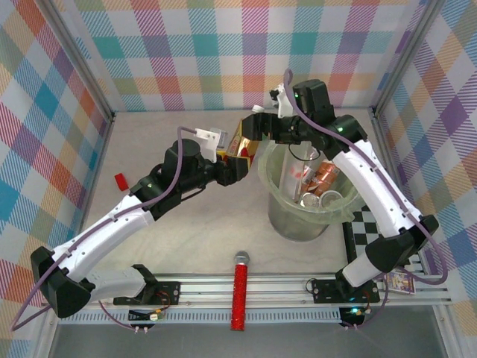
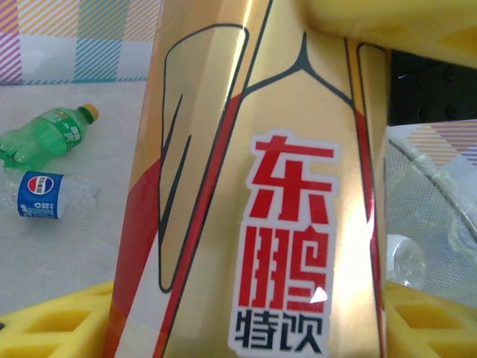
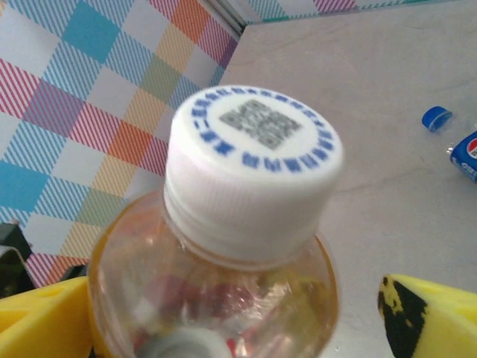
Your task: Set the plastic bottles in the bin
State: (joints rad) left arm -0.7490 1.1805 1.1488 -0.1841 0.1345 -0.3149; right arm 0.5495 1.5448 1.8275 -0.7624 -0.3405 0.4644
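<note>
An amber bottle [image 1: 241, 143] with a gold and red label [image 2: 253, 194] and a white cap [image 3: 253, 160] hangs just left of the bin [image 1: 298, 222], a round bucket lined with pale green plastic. My left gripper [image 1: 235, 167] is shut on its body, with yellow pads [image 2: 52, 324] on both sides. My right gripper [image 1: 255, 128] is closing on its upper end, and its yellow fingers [image 3: 45, 321] flank the shoulder. Several bottles [image 1: 326, 179] lie in the bin. A green bottle [image 2: 46, 138] and a blue-labelled clear bottle [image 2: 43, 196] lie on the table.
A red glittery stick [image 1: 240, 291] lies on the front rail. A small red block [image 1: 120, 180] sits at the left wall. A blue cap [image 3: 436, 118] sits on the blue-labelled clear bottle. A checkered board [image 1: 373, 224] lies right of the bin. Checked walls enclose the table.
</note>
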